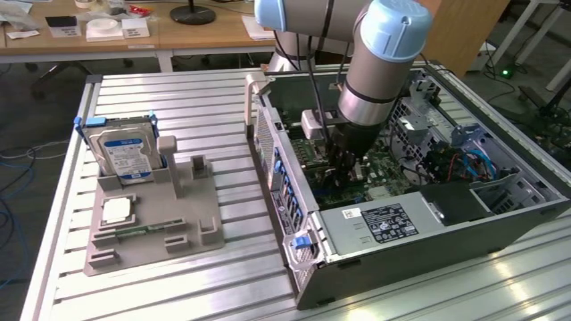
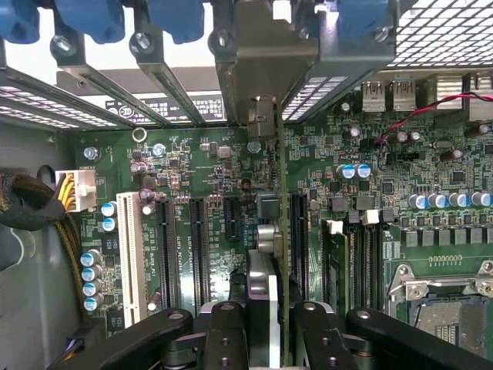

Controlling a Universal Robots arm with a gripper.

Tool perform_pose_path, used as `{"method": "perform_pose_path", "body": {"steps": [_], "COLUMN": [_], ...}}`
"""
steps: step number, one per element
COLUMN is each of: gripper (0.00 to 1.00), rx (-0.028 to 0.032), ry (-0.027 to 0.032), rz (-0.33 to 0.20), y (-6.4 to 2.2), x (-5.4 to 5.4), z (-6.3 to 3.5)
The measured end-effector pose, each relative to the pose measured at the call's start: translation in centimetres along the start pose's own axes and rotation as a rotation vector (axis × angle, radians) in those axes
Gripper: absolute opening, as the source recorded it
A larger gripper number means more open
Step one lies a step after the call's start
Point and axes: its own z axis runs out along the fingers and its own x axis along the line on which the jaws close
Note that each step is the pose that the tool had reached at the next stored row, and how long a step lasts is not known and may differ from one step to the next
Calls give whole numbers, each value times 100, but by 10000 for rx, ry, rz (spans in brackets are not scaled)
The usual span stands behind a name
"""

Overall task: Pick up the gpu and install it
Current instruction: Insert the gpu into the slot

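Arm reaches down into the open computer case (image 1: 419, 200) lying on its side on the slatted table (image 1: 178, 100). Gripper (image 2: 266, 327) is clenched on the gpu (image 2: 269, 231), held edge-on, so the card appears as a thin vertical strip. Its metal bracket (image 2: 262, 62) sits at the case's rear slot openings, card edge over the motherboard (image 2: 192, 200) slots, presumably so it can press straight in. Whether it is seated, cannot tell. On the grey holder tray (image 1: 152, 227), the hard drive (image 1: 125, 155) stands upright, untouched.
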Motion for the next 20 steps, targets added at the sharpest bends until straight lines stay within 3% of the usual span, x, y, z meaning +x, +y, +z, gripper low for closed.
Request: {"method": "perform_pose_path", "body": {"steps": [20], "gripper": [28], "rx": [0], "ry": [0], "rz": [0], "y": [0], "x": [10], "z": [-24]}}
